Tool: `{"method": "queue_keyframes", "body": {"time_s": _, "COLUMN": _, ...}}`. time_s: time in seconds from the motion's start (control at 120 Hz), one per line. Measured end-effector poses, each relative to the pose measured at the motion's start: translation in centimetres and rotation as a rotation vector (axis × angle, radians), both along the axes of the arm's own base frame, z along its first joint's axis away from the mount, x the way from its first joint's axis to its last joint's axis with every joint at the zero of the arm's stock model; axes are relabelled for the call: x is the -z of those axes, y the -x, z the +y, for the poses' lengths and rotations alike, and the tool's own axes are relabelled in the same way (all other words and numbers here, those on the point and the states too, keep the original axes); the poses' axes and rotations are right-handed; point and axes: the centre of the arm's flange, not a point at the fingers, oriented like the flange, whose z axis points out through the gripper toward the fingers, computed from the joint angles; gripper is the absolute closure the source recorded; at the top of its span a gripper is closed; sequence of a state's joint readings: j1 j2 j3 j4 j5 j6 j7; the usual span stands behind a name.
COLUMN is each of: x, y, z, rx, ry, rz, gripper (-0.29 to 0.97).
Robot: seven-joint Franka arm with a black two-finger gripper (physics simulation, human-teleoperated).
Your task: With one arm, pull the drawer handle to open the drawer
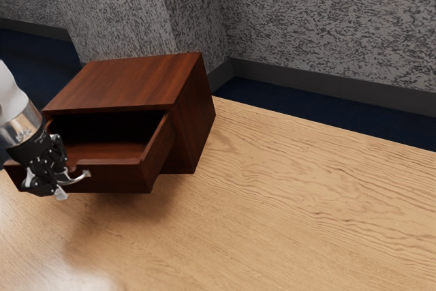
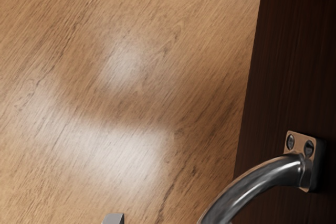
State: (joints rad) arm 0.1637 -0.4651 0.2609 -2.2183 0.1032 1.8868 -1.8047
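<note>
A dark wooden cabinet [image 1: 136, 83] stands on the table at the exterior view's left. Its drawer [image 1: 119, 161] is pulled well out of the body, and its dark inside shows. A curved metal handle [image 1: 76, 178] is fixed to the drawer front [image 2: 294, 77]. In the wrist view the handle [image 2: 252, 184] arcs from its screwed bracket down toward my hand. My black gripper [image 1: 53, 180] is right at the handle, in front of the drawer front and just above the table.
The light wooden table [image 1: 286, 209] stretches wide to the exterior view's right and front of the cabinet. Speckled grey walls [image 1: 327, 11] and a dark floor lie behind the table's far edge.
</note>
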Motion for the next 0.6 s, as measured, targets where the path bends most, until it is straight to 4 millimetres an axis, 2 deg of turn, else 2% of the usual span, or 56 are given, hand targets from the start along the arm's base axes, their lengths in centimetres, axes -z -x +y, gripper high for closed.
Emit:
{"method": "queue_keyframes", "body": {"time_s": 0.3, "x": 0.25, "y": 0.81, "z": -0.32, "rx": 0.014, "ry": 0.018, "rz": 0.059, "gripper": 0.53}}
{"method": "queue_keyframes", "body": {"time_s": 0.6, "x": -0.46, "y": 0.47, "z": -0.49, "rx": 0.023, "ry": 0.014, "rz": 0.069, "gripper": 0.50}}
